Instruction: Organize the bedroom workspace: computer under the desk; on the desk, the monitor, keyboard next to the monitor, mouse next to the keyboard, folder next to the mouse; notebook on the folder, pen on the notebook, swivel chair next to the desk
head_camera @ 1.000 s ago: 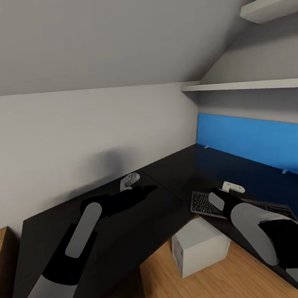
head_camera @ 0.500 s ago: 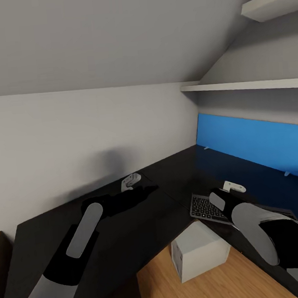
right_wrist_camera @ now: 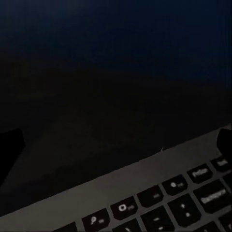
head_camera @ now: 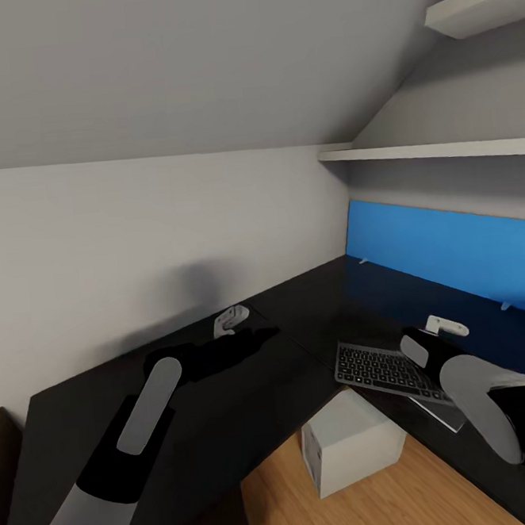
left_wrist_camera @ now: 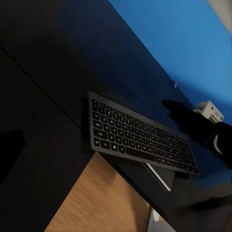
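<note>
The keyboard [head_camera: 387, 371] [left_wrist_camera: 140, 137] [right_wrist_camera: 159, 198], dark keys in a silver frame, lies on the black desk [head_camera: 227, 409] near its inner corner, one corner jutting over the floor. My right gripper [head_camera: 417, 340] [left_wrist_camera: 176, 112] hovers just past the keyboard's far edge, open, its fingers wide apart and holding nothing. Further left, my left gripper [head_camera: 257, 336] is held low over the other wing of the desk, looks open and is empty. The light grey computer [head_camera: 350, 442] stands on the wood floor under the desk. The monitor, mouse, pen and swivel chair are out of view; a flat item partly under the keyboard may be the folder or notebook.
A blue back panel [head_camera: 453, 254] runs along the desk's right wing. White shelves [head_camera: 436, 150] hang above it under the sloped grey ceiling. A pale wall closes off the left wing. Light wood floor [head_camera: 394, 498] shows in the desk's inner corner.
The keyboard first slid slightly further onto the desk under my right gripper. The right gripper then moved right and off it, and the keyboard stayed put. The left arm held still.
</note>
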### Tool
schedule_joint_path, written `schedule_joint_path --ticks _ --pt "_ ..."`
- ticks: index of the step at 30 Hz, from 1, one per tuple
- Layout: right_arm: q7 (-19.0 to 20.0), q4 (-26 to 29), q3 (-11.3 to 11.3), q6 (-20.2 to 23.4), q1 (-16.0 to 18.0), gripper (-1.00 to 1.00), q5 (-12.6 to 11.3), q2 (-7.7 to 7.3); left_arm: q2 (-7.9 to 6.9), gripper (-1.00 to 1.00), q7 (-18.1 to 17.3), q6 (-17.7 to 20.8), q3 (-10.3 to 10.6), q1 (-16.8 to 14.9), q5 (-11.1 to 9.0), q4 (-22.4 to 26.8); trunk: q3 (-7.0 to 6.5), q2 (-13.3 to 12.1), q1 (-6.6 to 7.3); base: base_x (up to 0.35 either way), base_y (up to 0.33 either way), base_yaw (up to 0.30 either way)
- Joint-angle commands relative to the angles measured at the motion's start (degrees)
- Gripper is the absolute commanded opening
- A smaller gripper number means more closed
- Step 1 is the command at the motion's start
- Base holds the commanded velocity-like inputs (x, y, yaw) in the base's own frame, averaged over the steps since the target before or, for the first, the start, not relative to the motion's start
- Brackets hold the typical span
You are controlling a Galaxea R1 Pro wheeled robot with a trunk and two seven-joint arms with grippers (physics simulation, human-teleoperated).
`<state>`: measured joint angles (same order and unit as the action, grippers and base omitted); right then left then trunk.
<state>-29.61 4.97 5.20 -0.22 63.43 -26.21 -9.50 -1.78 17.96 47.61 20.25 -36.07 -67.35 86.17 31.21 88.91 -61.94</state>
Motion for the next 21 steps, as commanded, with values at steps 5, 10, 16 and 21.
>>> schedule_joint_path --ticks 5,10,16,21 --pt "4.18 0.04 0.25 0.53 0.03 1.0 -0.75 -3.56 -0.02 1.0 0.51 -0.01 0.49 -0.06 -0.54 0.05 0.06 0.03 0.0 0.0 0.0 0.0" --pt "4.75 0.11 0.0 0.77 0.03 1.0 -1.91 -4.12 -0.01 1.0 0.62 -0.03 1.88 -0.04 -0.49 0.05 0.06 0.03 0.0 0.0 0.0 0.0" --pt "4.82 0.21 0.0 0.53 0.03 1.0 -2.32 -4.02 -0.07 1.0 0.67 -0.06 2.65 -0.06 -0.34 0.05 0.06 0.03 0.0 0.0 0.0 0.0" --pt "4.82 0.87 0.08 0.41 0.03 1.0 -2.44 -3.58 -0.07 1.0 0.68 -0.08 2.66 -0.05 -0.33 0.05 0.06 0.03 0.0 0.0 0.0 0.0"
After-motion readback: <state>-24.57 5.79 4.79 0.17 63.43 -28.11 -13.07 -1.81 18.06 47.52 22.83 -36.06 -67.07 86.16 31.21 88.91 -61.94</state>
